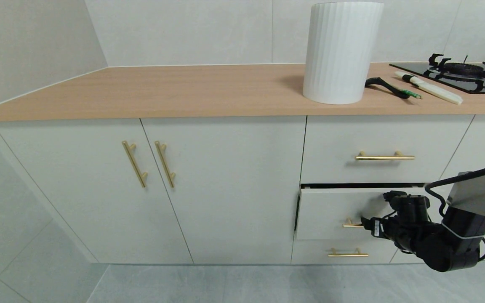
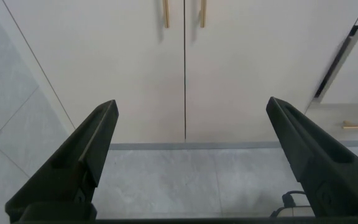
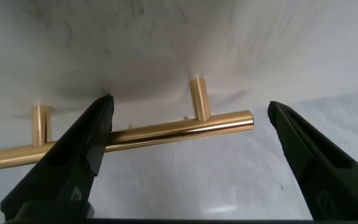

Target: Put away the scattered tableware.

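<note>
Gold drawer handle (image 3: 160, 132) just before the spread right pincer (image 3: 189, 103)

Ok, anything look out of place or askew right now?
The middle white drawer sits ajar, proud of its neighbours, with the right end effector open at its gold bar handle. A black-handled utensil and a long white utensil lie loose on the wooden countertop.

A tall white ribbed container (image 1: 340, 52), perhaps a vase or a bin since its top is cut off by the edge of the head view, stands upright on a wooden countertop (image 1: 183, 92), well apart from a black gas hob (image 1: 461, 73) at the counter's right end. Below the counter are two shut pale cupboard doors (image 1: 221, 185), each with a gold bar handle (image 1: 134, 163) beside their shared seam. Grey floor tiles (image 1: 225, 286) lie in front and a pale tiled wall (image 1: 183, 29) rises behind.
</note>
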